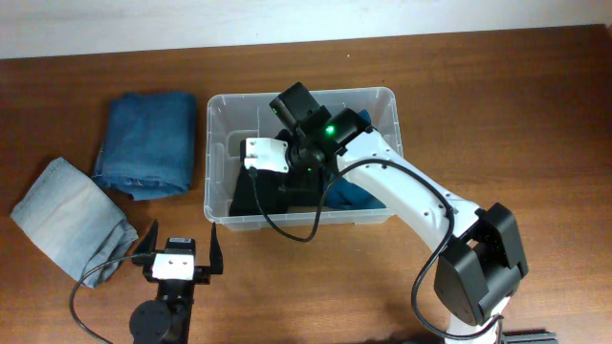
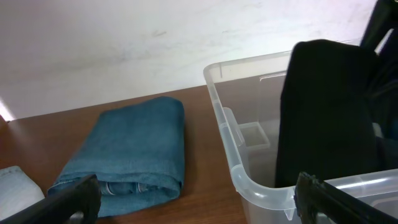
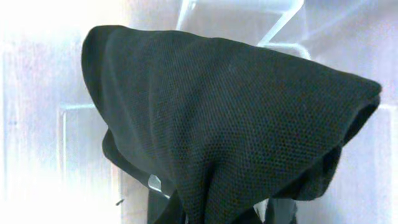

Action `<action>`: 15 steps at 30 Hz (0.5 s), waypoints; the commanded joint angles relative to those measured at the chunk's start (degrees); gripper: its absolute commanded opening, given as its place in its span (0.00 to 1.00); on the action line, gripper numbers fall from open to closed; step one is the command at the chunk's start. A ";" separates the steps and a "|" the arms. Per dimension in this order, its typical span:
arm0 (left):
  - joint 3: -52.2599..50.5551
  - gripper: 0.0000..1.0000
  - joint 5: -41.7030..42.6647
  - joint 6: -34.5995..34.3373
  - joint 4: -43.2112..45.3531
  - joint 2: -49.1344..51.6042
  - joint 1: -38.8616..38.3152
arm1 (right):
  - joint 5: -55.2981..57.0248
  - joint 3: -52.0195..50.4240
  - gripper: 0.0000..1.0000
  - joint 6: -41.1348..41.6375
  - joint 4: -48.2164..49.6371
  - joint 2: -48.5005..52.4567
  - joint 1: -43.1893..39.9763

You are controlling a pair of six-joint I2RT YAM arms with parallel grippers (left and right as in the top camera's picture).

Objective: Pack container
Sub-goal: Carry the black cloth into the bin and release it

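The clear container (image 1: 211, 162) stands mid-table, and its near corner (image 2: 249, 182) shows in the left wrist view. My right gripper (image 3: 217, 213) reaches down into it, shut on a black knit garment (image 3: 230, 106) that drapes over the fingers and hides them. From overhead the black garment (image 1: 251, 189) hangs in the bin's left half; a folded teal-blue cloth (image 1: 356, 196) lies in the right half. My left gripper (image 1: 180, 252) stands open and holds nothing, at the table's front, just outside the bin's front-left corner.
A folded dark blue pair of jeans (image 1: 148, 143) lies left of the bin, also ahead of the left gripper (image 2: 134, 149). A folded light blue denim piece (image 1: 67, 218) lies at the far left. A black cable (image 1: 287, 225) hangs over the bin's front rim.
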 commanded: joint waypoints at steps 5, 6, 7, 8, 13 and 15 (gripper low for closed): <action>-0.26 0.99 0.44 0.96 -0.09 -0.42 -0.02 | -1.03 1.11 0.78 1.57 3.41 -0.02 1.90; -0.26 0.99 0.44 0.96 -0.07 -0.42 -0.02 | -1.03 1.11 0.96 2.32 3.96 -0.02 2.14; -0.26 0.99 0.44 0.96 -0.07 -0.42 -0.02 | -0.98 1.11 0.99 2.93 4.48 -0.02 2.32; -0.26 0.99 0.44 0.96 -0.07 -0.42 -0.02 | -1.01 1.11 0.99 2.93 4.85 -0.02 2.54; -0.26 0.99 0.44 0.94 -0.07 -0.42 -0.02 | -0.76 1.11 0.98 8.02 9.27 -0.02 2.91; -0.26 1.00 0.44 0.96 -0.07 -0.42 -0.02 | 0.44 1.11 0.99 12.68 11.80 -0.02 2.91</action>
